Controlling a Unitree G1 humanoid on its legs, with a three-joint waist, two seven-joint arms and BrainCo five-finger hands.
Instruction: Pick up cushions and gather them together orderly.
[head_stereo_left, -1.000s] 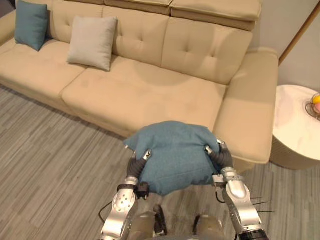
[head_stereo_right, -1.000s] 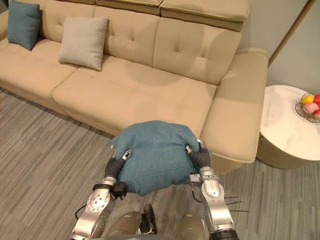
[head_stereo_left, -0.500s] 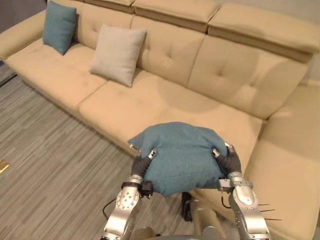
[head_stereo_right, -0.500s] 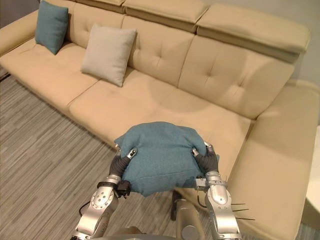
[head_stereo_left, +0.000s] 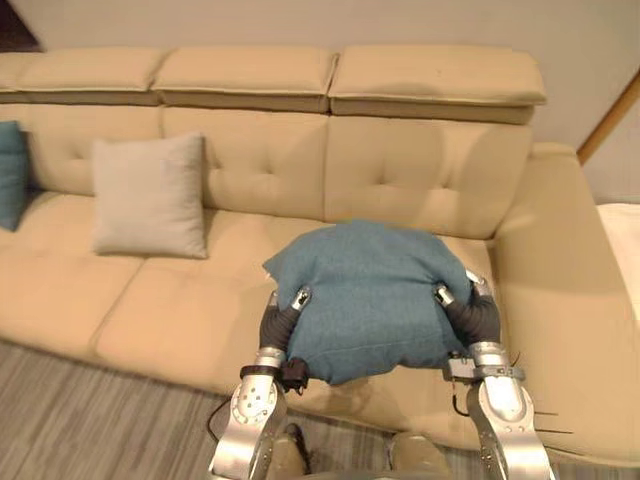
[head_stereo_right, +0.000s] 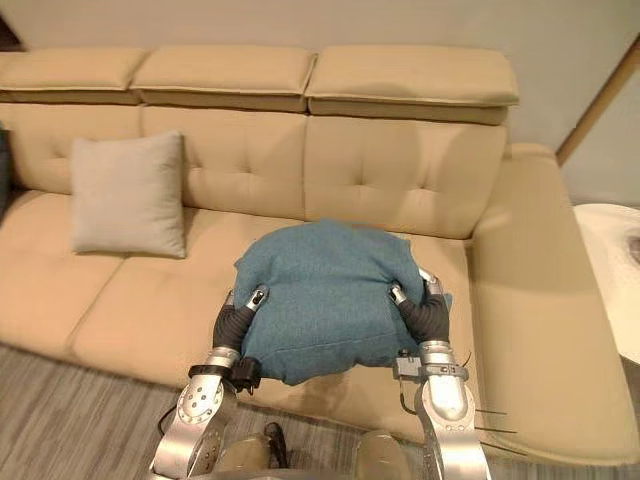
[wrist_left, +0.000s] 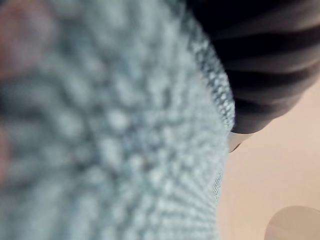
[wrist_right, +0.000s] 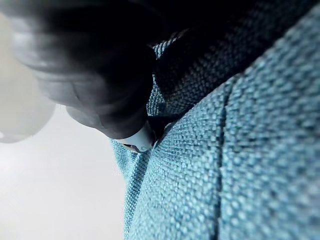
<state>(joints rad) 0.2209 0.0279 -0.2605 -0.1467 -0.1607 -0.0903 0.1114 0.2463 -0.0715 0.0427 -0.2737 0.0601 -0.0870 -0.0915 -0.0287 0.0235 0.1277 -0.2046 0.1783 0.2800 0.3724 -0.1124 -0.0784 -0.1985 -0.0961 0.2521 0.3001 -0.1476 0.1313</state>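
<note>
A teal cushion (head_stereo_left: 370, 295) hangs between my two hands above the right seat of the beige sofa (head_stereo_left: 180, 310). My left hand (head_stereo_left: 278, 322) grips its left edge and my right hand (head_stereo_left: 470, 315) grips its right edge, each with a thumb on top of the fabric. Its coarse weave (wrist_right: 240, 150) presses right up against the right hand's dark cover (wrist_right: 90, 65), and it does the same (wrist_left: 110, 140) in the left wrist view. A beige cushion (head_stereo_left: 150, 195) leans upright against the sofa's backrest on the left. A second teal cushion (head_stereo_left: 10, 175) shows at the far left edge.
The sofa's chaise arm (head_stereo_left: 560, 300) runs down the right side. A round white side table (head_stereo_right: 615, 270) stands beyond it. Grey wood-look floor (head_stereo_left: 80, 420) lies in front of the sofa at lower left.
The camera has swung round and now faces the sofa square on. The teal cushion stays held between both hands and now hangs over the seat instead of the floor's edge.
</note>
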